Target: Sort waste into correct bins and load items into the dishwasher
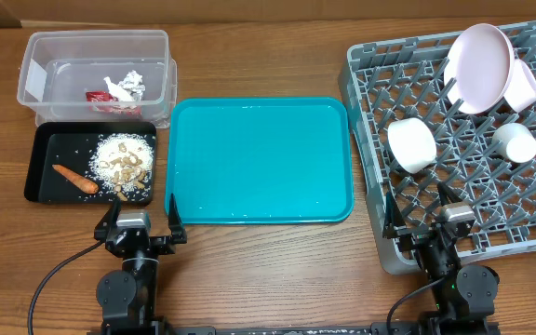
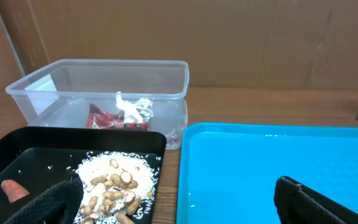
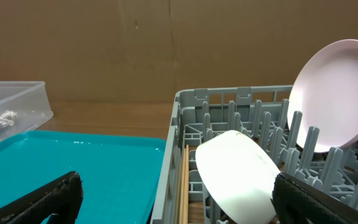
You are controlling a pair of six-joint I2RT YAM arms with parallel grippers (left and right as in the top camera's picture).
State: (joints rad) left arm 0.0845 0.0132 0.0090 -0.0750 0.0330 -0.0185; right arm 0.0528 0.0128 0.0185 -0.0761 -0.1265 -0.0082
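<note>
The clear tub stands just beyond the far left corner of the teal tray and holds a red wrapper and crumpled white-silver paper. The shallow black tray, close against the teal tray's left edge, carries a heap of white grains with beige scraps and an orange carrot piece. The left wrist view shows these scraps to be peanut-like lumps.

Right of the teal tray is the grey peg-lattice rack. A pale pink plate leans on edge in it, with a pink cup behind, a white bowl and a white cup. Only the right wrist view shows thin wooden chopsticks lying inside the rack wall nearest the teal tray.

The left gripper hangs at the teal tray's near left corner, the right gripper at the rack's near edge. Both have their jaws spread wide and hold nothing.
</note>
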